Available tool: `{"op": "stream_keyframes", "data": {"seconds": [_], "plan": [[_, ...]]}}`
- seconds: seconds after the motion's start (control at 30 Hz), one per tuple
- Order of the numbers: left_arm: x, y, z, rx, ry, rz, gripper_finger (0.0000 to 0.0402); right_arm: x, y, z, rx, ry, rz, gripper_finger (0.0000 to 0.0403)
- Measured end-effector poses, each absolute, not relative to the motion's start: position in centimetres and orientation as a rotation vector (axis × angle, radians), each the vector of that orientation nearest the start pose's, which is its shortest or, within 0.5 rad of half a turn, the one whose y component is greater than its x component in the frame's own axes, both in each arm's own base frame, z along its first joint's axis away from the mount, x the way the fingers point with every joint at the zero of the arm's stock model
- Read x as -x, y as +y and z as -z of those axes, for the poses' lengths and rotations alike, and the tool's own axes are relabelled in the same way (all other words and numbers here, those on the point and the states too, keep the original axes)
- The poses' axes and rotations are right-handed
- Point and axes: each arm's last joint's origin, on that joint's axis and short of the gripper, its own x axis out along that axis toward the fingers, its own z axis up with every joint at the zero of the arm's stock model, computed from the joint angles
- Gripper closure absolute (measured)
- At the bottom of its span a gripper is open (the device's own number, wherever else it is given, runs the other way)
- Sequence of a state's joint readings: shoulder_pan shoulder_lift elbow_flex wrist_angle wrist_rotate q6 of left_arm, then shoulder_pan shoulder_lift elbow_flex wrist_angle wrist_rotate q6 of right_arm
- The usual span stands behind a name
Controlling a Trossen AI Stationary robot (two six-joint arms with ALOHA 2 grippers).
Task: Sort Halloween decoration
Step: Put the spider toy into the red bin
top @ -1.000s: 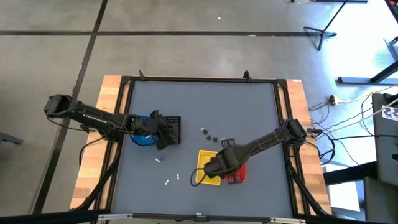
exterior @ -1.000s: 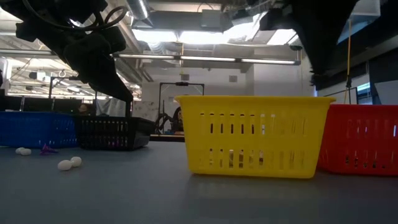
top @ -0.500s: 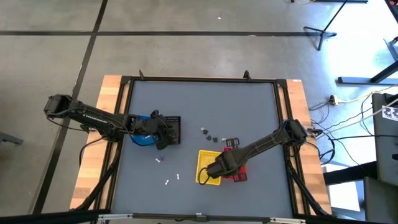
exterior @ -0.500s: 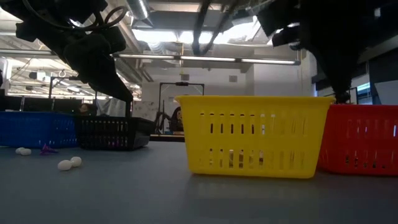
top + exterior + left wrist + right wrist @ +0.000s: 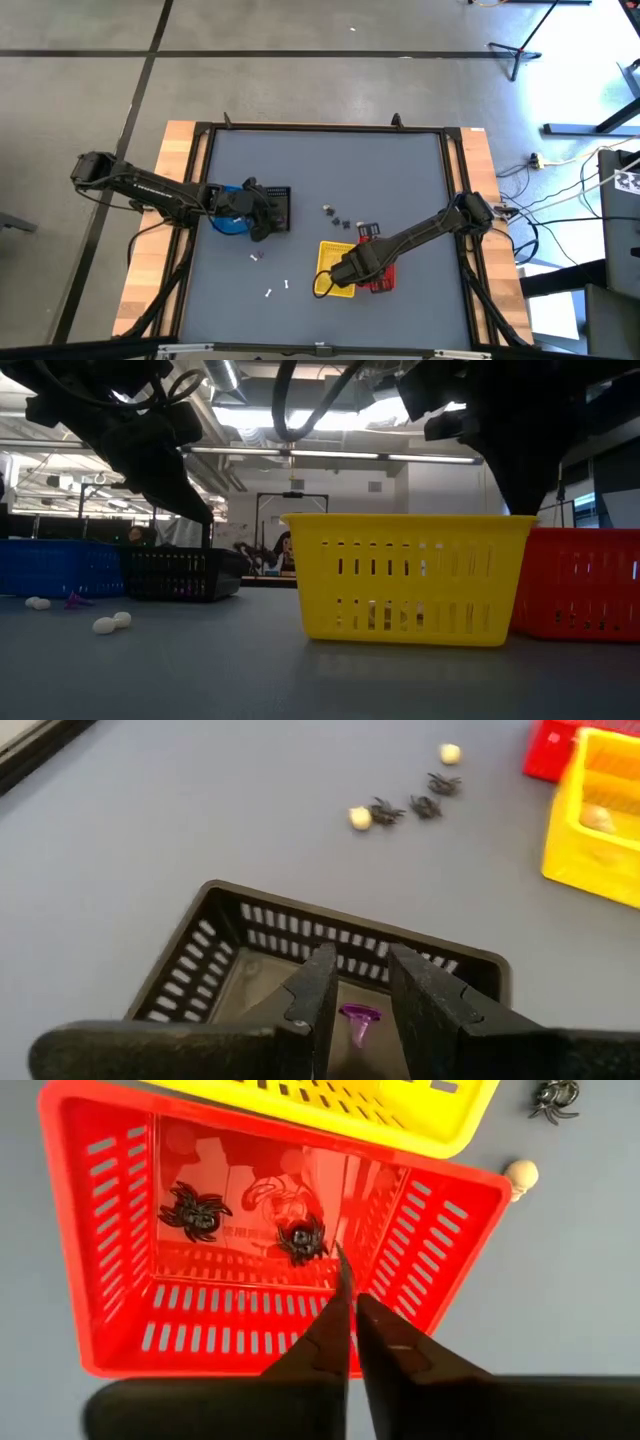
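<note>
My right gripper (image 5: 352, 1295) points down over the red basket (image 5: 120, 1330), its fingers a slit apart with nothing between them. Two black spiders (image 5: 195, 1212) lie on the basket's floor, one (image 5: 300, 1240) just past the fingertips. My left gripper (image 5: 362, 960) hangs open over the black basket (image 5: 220, 935). A purple trinket (image 5: 357, 1018) shows in its gap, low in the basket; I cannot tell whether a finger touches it. More spiders (image 5: 405, 808) and pale trinkets (image 5: 277, 288) lie loose on the table.
The yellow basket (image 5: 330, 262) stands beside the red one, a tan trinket (image 5: 598, 817) inside. A blue basket (image 5: 228, 222) adjoins the black one. A tan skull (image 5: 521, 1175) and a spider (image 5: 555, 1098) lie by the red basket. A purple trinket (image 5: 75, 600) lies near left.
My right gripper has come down over the red and yellow baskets. In the low view its dark fingers have sunk from higher in the picture to the baskets' rims.
</note>
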State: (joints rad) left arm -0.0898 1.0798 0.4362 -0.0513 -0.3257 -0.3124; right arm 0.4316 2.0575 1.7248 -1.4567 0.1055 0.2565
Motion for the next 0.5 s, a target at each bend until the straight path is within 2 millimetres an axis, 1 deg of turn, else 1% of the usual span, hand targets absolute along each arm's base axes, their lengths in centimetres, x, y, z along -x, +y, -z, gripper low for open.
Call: {"op": "stream_keyframes", "data": {"seconds": [0.13,0.3,0.4,0.5], "plan": [[-20.4,-1.5,-18.3,0.17,0.649,-0.181,0.0316,-34.1,15.4,-21.9,0.284,1.732,-0.005,0.0335],[-21.3,-3.4,-20.6,0.193,0.6,0.003,0.0316,-34.1,15.4,-21.9,0.268,1.73,0.013,0.0287],[-21.5,-4.9,-21.7,0.183,0.571,0.08,0.0316,-34.1,15.4,-21.9,0.268,1.73,0.013,0.0271],[-21.3,-6.6,-22.4,0.17,0.562,0.167,0.0316,-34.1,15.4,-21.9,0.268,1.73,0.013,0.0265]]}}
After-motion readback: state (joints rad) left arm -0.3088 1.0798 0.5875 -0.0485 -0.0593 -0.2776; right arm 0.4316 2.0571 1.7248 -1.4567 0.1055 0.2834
